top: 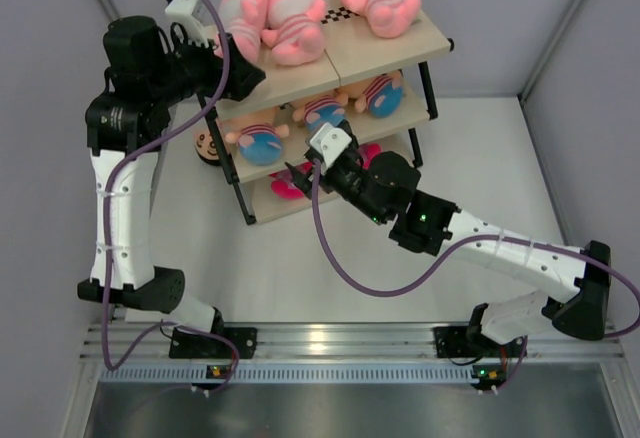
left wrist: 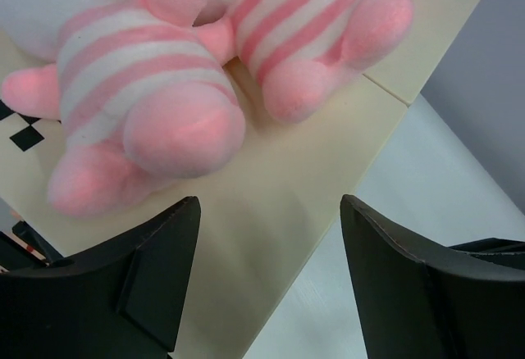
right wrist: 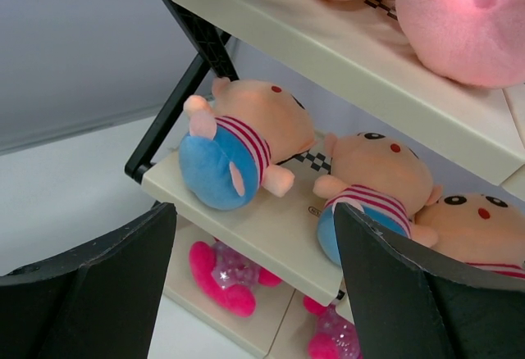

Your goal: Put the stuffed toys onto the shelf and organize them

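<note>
R gripper (right wrist: 253,244) open, empty, facing shelf (top: 432,36) mid board. L gripper (left wrist: 271,236) open, empty, at top board front edge, beside pink toys (left wrist: 139,88). Count: bottom 2+ magenta toys (right wrist: 223,270), partly hidden; mid 3 boy dolls (right wrist: 238,142); top 3 pink toys. Brown round thing (top: 207,145) beside shelf, ID unclear. Task approx done.

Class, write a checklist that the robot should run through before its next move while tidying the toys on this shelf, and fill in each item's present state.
1. Left claw open and empty: ok.
2. Right claw open and empty: ok.
3. Three pink toys lying on the top board: ok.
4. Boy dolls on the middle board: ok.
5. Every toy shelved: cannot tell; a round spotted thing beside the shelf is half hidden.
</note>
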{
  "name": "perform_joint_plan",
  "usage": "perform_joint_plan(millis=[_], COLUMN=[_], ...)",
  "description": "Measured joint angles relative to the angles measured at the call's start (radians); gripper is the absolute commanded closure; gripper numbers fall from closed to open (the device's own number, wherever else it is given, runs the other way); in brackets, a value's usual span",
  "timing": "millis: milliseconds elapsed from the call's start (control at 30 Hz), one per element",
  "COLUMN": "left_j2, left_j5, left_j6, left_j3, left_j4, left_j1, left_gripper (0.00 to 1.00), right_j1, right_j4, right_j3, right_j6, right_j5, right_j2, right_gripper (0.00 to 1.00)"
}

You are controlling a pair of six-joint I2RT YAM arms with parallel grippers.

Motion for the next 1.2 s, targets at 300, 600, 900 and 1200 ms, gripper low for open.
perform_joint_plan(millis=[300,600,900,1200], left_j2=[-0.040,-0.062,0.031,0.040], left_j5=[-0.049,-0.279,-0.333,-0.206], left_j6=[0.139,0.314,0.392,0.430], left_j3=[0.015,-0.023,-0.044,-0.044], left_j4=[0.016,0.065,0.069,0.070], left_j1=[0.000,0.000,0.002,0.005], left_gripper=[0.21,0.18,0.17,0.65], right_j1=[0.000,-0.003,-0.006,-0.006], right_j4=[-0.005,-0.014,-0.023,-0.021], right_j3=[-0.020,-0.061,-0.093,-0.107], right_j6=[0.008,0.024,0.026,0.027], right_j5=[0.000,0.000,0.000,0.000], right_j2=[-0.003,-0.014,-0.043,-0.060], right_gripper=[0.21,0.21,0.21,0.21])
